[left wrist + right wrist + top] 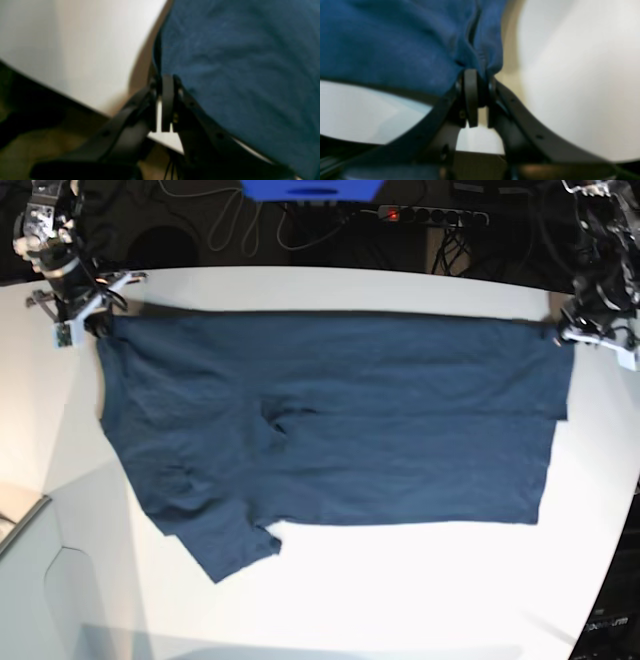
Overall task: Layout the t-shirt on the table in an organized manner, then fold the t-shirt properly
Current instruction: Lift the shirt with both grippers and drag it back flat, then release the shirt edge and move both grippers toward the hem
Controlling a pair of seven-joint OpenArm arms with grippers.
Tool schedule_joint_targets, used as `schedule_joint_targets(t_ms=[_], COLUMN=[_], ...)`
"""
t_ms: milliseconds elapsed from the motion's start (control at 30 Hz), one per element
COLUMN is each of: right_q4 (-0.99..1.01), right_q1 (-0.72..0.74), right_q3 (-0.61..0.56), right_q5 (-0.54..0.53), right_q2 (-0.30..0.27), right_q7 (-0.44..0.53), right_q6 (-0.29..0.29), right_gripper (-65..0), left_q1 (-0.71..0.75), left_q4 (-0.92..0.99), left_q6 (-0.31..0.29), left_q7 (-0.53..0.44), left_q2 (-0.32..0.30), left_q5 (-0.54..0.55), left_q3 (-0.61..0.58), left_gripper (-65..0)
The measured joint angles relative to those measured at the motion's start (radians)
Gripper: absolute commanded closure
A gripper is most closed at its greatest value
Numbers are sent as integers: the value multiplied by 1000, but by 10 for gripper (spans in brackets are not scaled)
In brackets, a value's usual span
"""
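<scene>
Shirt [340, 430] stretched between my pinching left gripper [163, 82] and right gripper [476, 77]; spread nearly done, folding remains.

The t-shirt [340, 420] is showing a plain, unpatterned dark navy blue, reading slightly brighter blue where it bunches just beyond the right gripper [477, 75]. Both the right gripper and the left gripper [165, 80] are showing matte black. The table [400, 590] is showing plain matte white beneath and beside the jaws, shading to cream nearest the cloth.
</scene>
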State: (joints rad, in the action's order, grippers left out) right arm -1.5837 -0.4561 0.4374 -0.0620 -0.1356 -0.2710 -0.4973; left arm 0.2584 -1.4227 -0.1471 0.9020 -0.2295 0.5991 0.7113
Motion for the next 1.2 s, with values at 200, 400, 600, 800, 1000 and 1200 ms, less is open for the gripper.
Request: schedule_joint_targets(t_ms=[200,400,600,800,1000,1200], right_q4=[109,189,217,217,216,216], right_q1=[-21,-21,-21,-21,-47,-46], right_q3=[32,40,40,40,40,37], right_q5=[2,3,4,4,-3,-3], right_q2=[-2,-2,-2,-2,-2,-2], right_q7=[101,146,187,187,194,194], right_q6=[0,0,0,0,0,1], right_gripper=[0,0,0,0,0,0], left_q1=[31,74,77,76,76,70], left_q4=[0,0,9,9,8,9], left_q6=[0,-183,-232,-233,-242,-242], left_q7=[-6,-5,-2,-1,-1,6], left_q2=[-5,-5,-5,-3,14,16], left_q5=[0,-7,-11,-11,-7,-11], left_q3=[0,1,1,12,126,125], left_gripper=[-1,-1,-1,-1,-1,-1])
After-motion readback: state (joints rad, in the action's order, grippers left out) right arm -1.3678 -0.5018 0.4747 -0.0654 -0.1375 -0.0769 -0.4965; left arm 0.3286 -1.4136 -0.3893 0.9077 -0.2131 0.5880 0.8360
